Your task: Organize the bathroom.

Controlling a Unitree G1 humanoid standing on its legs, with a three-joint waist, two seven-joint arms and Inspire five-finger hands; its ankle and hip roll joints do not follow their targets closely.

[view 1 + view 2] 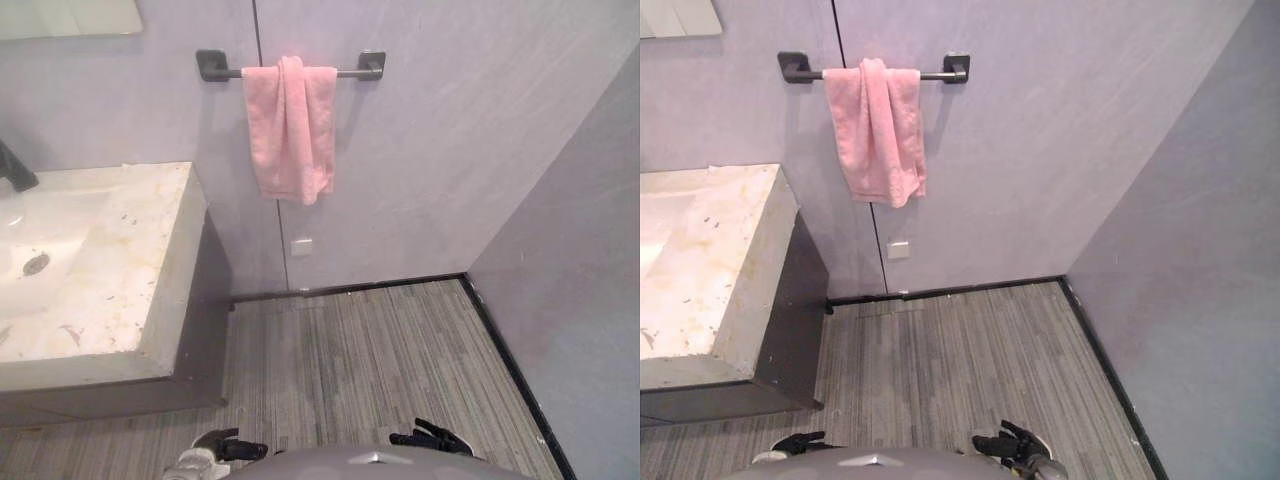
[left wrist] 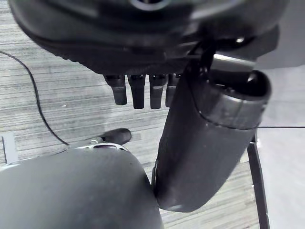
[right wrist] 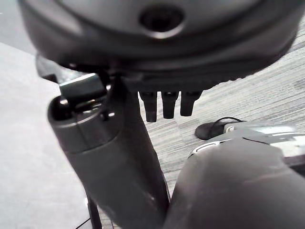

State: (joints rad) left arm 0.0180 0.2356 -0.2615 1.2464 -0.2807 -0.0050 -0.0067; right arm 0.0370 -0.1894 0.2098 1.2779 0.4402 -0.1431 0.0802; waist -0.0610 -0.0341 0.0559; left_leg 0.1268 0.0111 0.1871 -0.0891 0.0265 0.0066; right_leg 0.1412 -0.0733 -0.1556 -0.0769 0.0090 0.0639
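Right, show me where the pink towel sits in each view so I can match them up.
Left eye view: pink towel hangs over the dark wall bar, top centre, right of the sink counter.
Right eye view: the towel on the bar, upper left of centre.
Left wrist view: not in it.
Right wrist view: not in it.
Shared landmark: the small white wall plate below the towel, in both eye views.

Pink towel (image 1: 290, 130) over wall rail (image 1: 355, 72)

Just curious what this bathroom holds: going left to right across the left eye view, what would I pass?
Faucet → sink drain → stone vanity counter → pink towel on its towel bar → side wall.
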